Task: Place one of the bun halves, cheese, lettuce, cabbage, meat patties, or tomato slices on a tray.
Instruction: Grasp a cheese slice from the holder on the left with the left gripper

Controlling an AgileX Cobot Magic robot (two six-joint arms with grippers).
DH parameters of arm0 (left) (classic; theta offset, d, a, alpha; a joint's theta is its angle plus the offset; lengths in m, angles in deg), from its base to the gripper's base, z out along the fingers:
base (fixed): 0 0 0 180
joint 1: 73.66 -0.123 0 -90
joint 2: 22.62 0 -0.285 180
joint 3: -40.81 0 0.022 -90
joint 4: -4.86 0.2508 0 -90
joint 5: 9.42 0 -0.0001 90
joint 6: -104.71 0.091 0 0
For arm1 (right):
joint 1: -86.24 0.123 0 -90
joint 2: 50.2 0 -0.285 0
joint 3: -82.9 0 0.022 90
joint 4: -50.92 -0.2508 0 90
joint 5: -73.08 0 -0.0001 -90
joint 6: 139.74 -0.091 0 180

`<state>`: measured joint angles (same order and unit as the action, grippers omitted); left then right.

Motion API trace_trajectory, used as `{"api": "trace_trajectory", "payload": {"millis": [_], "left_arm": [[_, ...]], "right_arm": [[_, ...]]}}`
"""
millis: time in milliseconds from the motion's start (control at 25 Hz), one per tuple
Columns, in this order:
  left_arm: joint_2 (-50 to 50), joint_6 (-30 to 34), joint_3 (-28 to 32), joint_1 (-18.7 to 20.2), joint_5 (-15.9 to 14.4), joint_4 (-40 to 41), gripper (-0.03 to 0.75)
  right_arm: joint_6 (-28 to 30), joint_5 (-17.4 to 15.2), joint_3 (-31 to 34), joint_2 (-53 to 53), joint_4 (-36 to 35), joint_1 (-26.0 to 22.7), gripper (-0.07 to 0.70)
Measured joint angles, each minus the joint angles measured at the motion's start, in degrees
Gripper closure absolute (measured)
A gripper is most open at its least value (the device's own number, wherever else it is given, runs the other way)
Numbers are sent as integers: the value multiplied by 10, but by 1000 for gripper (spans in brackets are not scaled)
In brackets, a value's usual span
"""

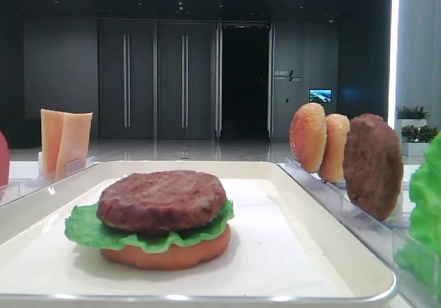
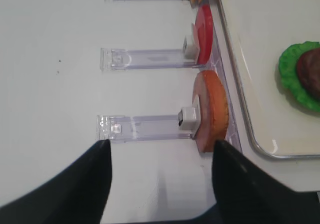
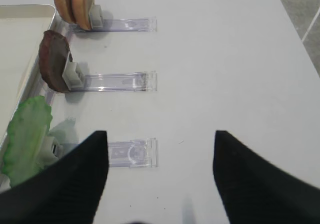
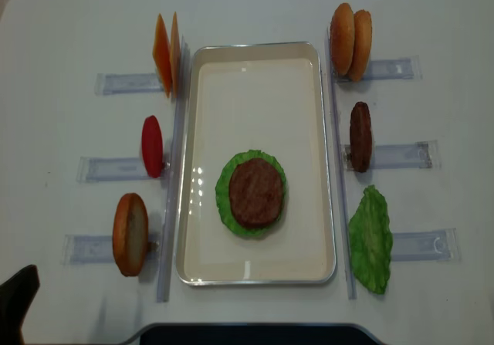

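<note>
Hovering my left gripper (image 2: 160, 159), jaws spread and empty, near the racked bun half (image 2: 212, 111); cheese (image 4: 166, 52) stands far back, left of the tray (image 4: 204, 129). My right gripper (image 3: 160, 154) is likewise released. Closing off-centre could topple the bun.

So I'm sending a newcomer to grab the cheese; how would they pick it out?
Start at the big cream tray mid-table. On its left side stand three clear racks; the cheese is in the far one. It is two thin, flat orange squares on edge, unlike the round red slice and the bun nearer.
</note>
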<state>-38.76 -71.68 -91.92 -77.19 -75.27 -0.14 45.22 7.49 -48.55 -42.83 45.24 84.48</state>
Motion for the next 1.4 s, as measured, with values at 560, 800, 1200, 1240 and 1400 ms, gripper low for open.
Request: {"api": "trace_trajectory", "payload": {"millis": [560,800,1200,1240,1400], "left_arm": [[-258,0,-108,0,-9,1,240],[-381,0,-174,0,-8,9,240],[-542,0,-278,0,-23,29,240],[-556,0,-288,0,-23,31,240],[-608,0,-336,0,-26,39,240]], "right_arm": [[0,0,0,0,0,0,171],[0,0,0,0,0,0,171],[0,0,0,0,0,0,171],[0,0,0,0,0,0,171],[0,0,0,0,0,0,171]]}}
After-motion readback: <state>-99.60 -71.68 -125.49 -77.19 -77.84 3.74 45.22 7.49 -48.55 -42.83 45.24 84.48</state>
